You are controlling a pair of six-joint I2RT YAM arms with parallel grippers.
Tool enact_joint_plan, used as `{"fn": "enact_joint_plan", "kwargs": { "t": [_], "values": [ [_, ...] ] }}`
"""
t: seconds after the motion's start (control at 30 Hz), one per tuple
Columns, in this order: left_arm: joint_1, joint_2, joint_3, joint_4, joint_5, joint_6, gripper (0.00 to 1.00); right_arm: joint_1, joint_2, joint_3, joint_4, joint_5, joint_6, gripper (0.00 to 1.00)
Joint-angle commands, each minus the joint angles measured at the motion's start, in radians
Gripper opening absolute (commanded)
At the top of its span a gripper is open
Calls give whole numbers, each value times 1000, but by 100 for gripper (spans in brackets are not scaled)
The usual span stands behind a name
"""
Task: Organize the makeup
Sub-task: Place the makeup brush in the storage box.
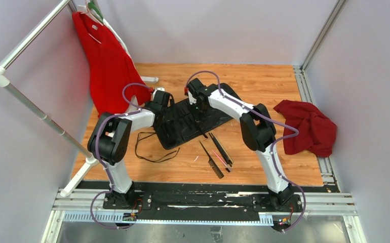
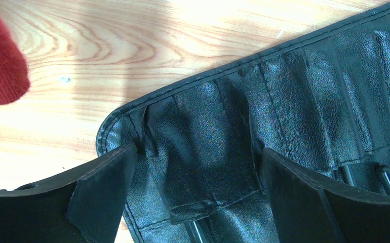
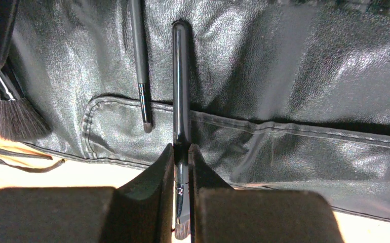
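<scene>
Over the case [image 3: 294,76], the right gripper [image 3: 181,159] pinches 1 brush [image 3: 181,76]; the left gripper [image 2: 197,169] stands spread. Tilted, the brush could miss its pocket [image 2: 203,147].

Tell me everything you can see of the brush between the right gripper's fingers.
The brush is slim and straight: a glossy black handle with a rounded end, a shiny ferrule and a short dark bristle tuft. The right gripper is shut on it just above the ferrule. The handle reaches over the black leather-like case, beside a thinner brush but apart from it. Whether it touches the case cannot be told.
</scene>
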Motion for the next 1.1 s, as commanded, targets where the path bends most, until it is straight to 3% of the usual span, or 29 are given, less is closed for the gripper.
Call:
{"fn": "enact_joint_plan", "kwargs": {
  "t": [0.0,1.07],
  "values": [
    [7,7,-26,-38,25,-10,98,-17,35,47,-39,-17,-4,1],
    [7,5,-28,-39,23,-10,98,-31,182,247,-41,-42,-3,1]
  ]
}}
